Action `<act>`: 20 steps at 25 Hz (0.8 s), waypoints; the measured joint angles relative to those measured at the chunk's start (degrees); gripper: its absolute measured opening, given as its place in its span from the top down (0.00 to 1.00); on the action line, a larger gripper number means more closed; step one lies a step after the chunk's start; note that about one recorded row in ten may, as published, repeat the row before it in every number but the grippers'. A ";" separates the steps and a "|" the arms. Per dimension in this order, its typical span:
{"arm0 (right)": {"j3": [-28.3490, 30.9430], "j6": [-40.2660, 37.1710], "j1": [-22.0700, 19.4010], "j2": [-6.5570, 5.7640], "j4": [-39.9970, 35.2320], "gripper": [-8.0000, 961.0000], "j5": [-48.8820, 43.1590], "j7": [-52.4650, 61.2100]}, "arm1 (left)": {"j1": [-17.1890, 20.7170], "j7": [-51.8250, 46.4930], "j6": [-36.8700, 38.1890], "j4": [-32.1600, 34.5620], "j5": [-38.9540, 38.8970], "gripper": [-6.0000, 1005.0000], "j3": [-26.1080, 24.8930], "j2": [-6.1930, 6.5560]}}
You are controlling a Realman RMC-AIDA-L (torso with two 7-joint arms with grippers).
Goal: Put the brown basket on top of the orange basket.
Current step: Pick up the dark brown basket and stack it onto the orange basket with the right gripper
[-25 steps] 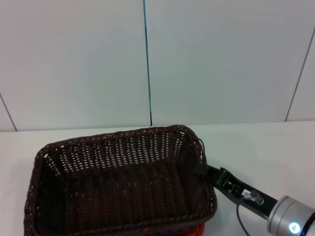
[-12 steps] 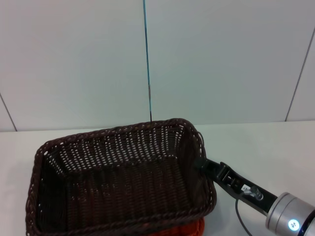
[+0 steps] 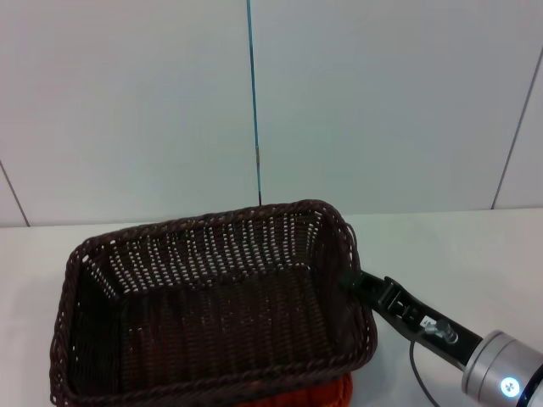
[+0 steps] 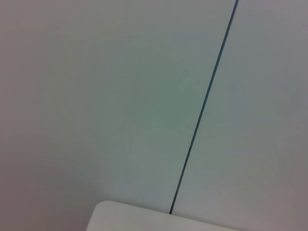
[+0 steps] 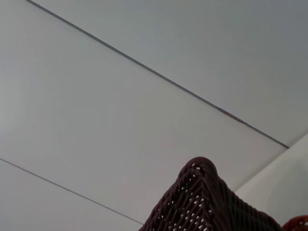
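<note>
Since 1 s ago brown basket has risen w/ far end tipped up, sitting over orange basket, which peeks out below near edge. Right end effector pinches its right rim. White bench underneath

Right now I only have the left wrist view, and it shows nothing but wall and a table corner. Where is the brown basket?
Observer: The brown basket sits over the orange basket, of which only a strip shows under its near edge in the head view.
Operator: Is an arm on it?
Observer: Yes, the right gripper is at the rim of the basket's right end.
Operator: Is it level?
Observer: It looks tilted; the right wrist view shows a raised corner against the wall, with a bit of orange beside it.
Operator: And my left gripper?
Observer: It appears in no view.
</note>
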 joint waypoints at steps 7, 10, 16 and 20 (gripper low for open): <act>-0.69 0.55 0.26 0.17 -1.04 0.80 0.06 -0.73 | -0.06 0.00 0.17 0.09 0.25 0.34 0.10 0.06; -1.29 1.08 0.52 0.32 -2.00 0.80 0.50 -1.43 | -0.30 0.00 0.21 0.19 1.08 0.34 0.03 0.12; -2.64 3.03 0.96 0.34 -2.33 0.80 0.78 -2.04 | -0.35 0.48 0.04 0.09 1.37 0.34 0.30 0.12; -2.74 3.30 1.95 0.34 -3.53 0.80 0.88 -2.08 | -0.20 0.51 0.00 0.05 1.41 0.34 0.05 0.08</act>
